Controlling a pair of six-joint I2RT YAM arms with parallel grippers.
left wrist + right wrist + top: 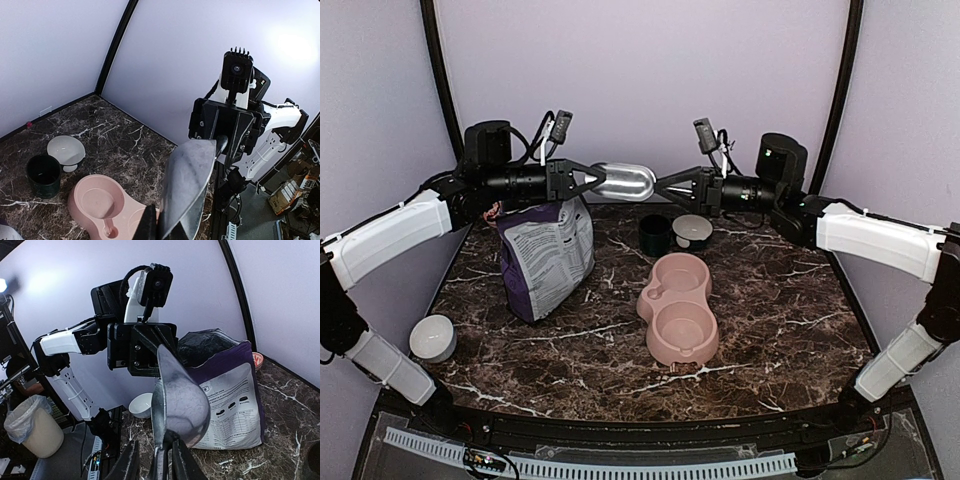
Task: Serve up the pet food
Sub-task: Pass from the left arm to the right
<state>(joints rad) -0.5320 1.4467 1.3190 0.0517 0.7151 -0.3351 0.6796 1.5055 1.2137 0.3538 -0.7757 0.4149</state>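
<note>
- Metal scoop (625, 181): hung level in mid-air over the far part of the marble table (770, 310), spanned between the 2 grippers. Judged a hand-over from 1 arm to the other, or a 2-handed steadying, ahead of scooping.
- Left gripper (586, 181): extended from the left, with its fingers (148, 226) clamped tight on the scoop's left end and bearing it.
- Right gripper (664, 185): extended from the right, facing the left one. Its fingers (131, 462) stood on either side of the scoop's right end with a slim gap showing. Whether they pinched it or only flanked it could not be told.
- Pet food: no kibble showed in any view. Judged to lie inside the bag, out of sight.
- Purple-and-grey printed bag (548, 255): upright at the far left with its top open, just below the left gripper. Judged placed so that the scoop could dip in.
- Pink double bowl (678, 305): at the centre, right of the bag and apart from it. Its 2 wells showed no kibble, so serving was not yet done.
- Dark cup (655, 235) and small white dish (693, 231): side by side, far of the pink double bowl and beneath the scoop.
- White bowl (433, 338): near left corner, well apart from the rest.
</note>
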